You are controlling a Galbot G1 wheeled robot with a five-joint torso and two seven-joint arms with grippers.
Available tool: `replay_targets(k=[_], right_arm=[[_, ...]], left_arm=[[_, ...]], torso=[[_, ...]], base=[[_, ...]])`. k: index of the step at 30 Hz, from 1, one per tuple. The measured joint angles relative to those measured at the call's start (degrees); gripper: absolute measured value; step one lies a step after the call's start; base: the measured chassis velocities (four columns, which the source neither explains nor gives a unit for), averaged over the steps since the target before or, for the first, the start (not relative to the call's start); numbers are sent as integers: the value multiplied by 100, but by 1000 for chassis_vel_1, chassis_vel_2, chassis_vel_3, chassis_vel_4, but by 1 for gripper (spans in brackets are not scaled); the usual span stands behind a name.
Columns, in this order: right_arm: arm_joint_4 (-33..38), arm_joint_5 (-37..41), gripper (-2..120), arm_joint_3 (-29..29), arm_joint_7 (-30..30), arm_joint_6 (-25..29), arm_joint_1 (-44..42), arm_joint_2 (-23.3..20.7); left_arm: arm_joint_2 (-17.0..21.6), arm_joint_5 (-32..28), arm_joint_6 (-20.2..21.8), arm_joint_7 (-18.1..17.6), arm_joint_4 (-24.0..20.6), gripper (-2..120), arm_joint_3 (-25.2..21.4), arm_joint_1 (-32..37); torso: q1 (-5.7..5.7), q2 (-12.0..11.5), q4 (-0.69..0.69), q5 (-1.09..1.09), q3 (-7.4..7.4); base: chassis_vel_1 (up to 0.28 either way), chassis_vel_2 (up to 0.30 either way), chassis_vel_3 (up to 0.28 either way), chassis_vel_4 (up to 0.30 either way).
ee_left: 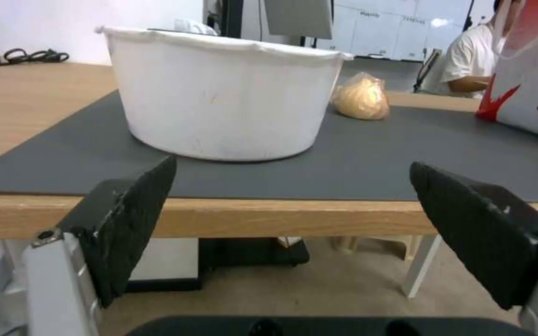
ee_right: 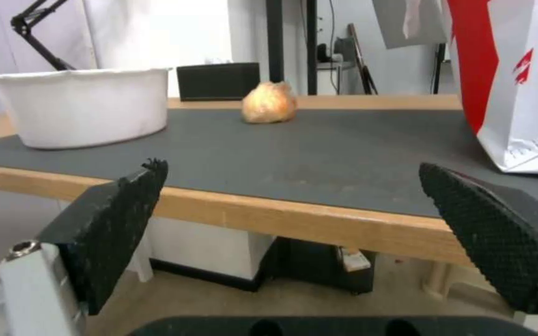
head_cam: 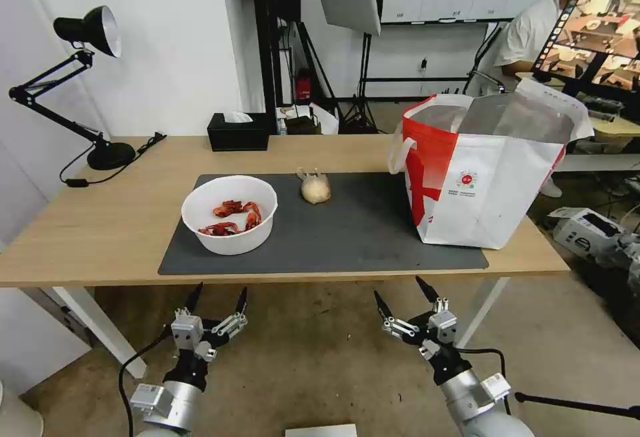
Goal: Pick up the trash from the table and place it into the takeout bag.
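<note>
Left gripper and right gripper hung below table front edge, fingers spread, empty; likely staged for reach. White bowl with red shells sat on mat, facing left gripper. Beige bundle lay farther back. Takeout bag stood upright, mouth open, at right end, ready for drops.

bowl: white, shells, mat left | bundle: beige, mid-mat | bag: upright, open, right
</note>
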Motion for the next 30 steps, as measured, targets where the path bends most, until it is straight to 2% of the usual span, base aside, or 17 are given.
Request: replay_targets(k=[8,14,15,18,19,22,23,26,28,30], right_arm=[[-9,2,100,-113,30,-99,122,-30],[48,352,100,-620,349,-736,1383,-428],[48,352,100,-620,349,-736,1383,-428],[-118,693,100,-1234,591,-1083,2571,-625],[-118,693,100,-1234,591,-1083,2571,-625],[-526,1078,100,-1910,801,-1335,3757,-597],[-526,1078,100,-1910,801,-1335,3757,-597],[-1265,1487,100,-2564,945,-1539,4839,-291],[-1496,1650,100,-2735,990,-1628,5165,-181],[-2132,1974,100,-3141,1107,-1896,5906,178]], left_arm=[[-1,-3,-5,0,2,100,-16,2],[30,-12,-5,0,-5,100,-37,5],[30,-12,-5,0,-5,100,-37,5],[30,-16,-6,-1,-5,100,-61,13],[30,-16,-6,-1,-5,100,-61,13],[22,-18,-6,-4,-1,100,-88,27],[22,-18,-6,-4,-1,100,-88,27],[57,-51,-6,-5,-10,100,-194,59],[71,-61,-7,-5,-13,100,-226,70],[76,-72,-7,-7,-11,100,-263,99]], torso=[[0,0,-1,0,0],[0,0,0,0,1],[0,0,0,0,1],[0,0,-1,0,1],[0,0,-1,0,1],[1,0,1,-2,1],[1,0,1,-2,1],[1,-1,-1,1,2],[1,-1,0,-1,1],[2,-1,1,0,2]], base=[[0,0,0,0],[0,0,0,0],[0,0,0,0],[0,0,0,0],[0,0,0,0],[0,0,0,0],[0,0,0,0],[0,0,0,0],[0,0,0,0],[0,0,0,0]])
